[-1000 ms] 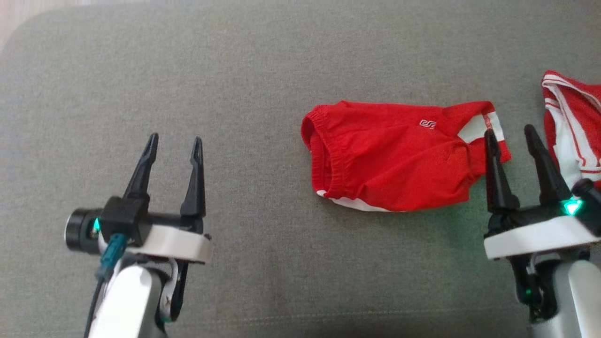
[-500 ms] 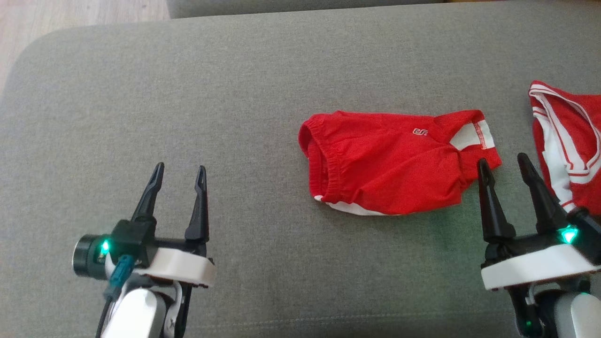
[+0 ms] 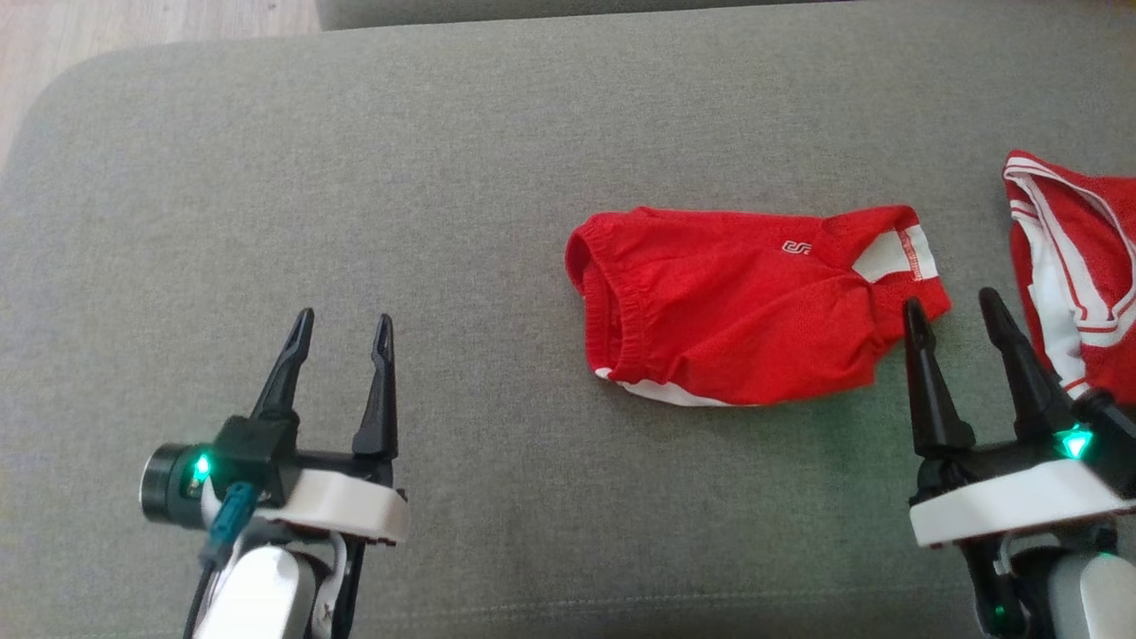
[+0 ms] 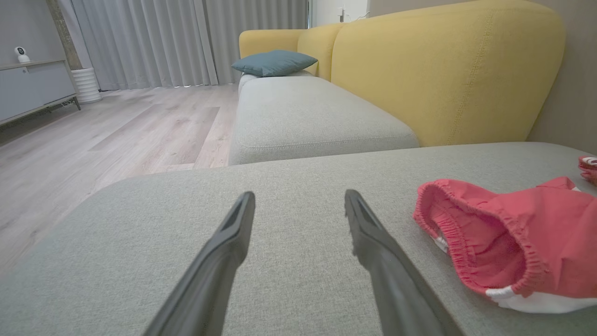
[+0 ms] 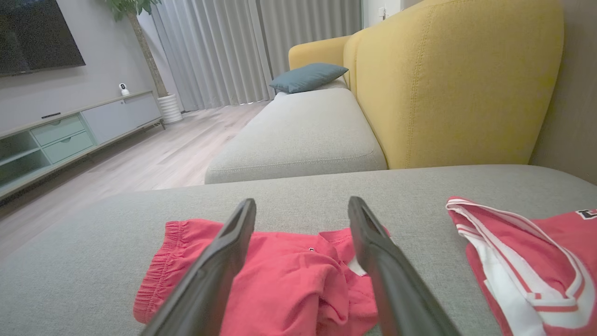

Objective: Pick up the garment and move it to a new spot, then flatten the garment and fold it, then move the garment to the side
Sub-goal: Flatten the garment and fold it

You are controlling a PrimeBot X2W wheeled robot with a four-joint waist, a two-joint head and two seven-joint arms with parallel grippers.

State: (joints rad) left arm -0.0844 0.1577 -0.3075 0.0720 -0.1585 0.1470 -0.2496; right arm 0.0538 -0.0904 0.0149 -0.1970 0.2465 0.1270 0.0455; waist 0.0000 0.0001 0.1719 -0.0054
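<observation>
Both wide and empty, the right end effector [image 3: 951, 302] should pinch the hem of the red shorts [image 3: 737, 306] just ahead, and the left end effector [image 3: 344, 318] the waistband off to its right.

Two red garments [image 3: 737, 306] [image 3: 1074, 266], two claws [image 3: 344, 316] [image 3: 951, 299], one pillow [image 4: 274, 62]

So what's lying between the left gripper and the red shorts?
Just bare grey cushion. In the head view the open left gripper sits apart from the red shorts, with nothing on the stretch between.
</observation>
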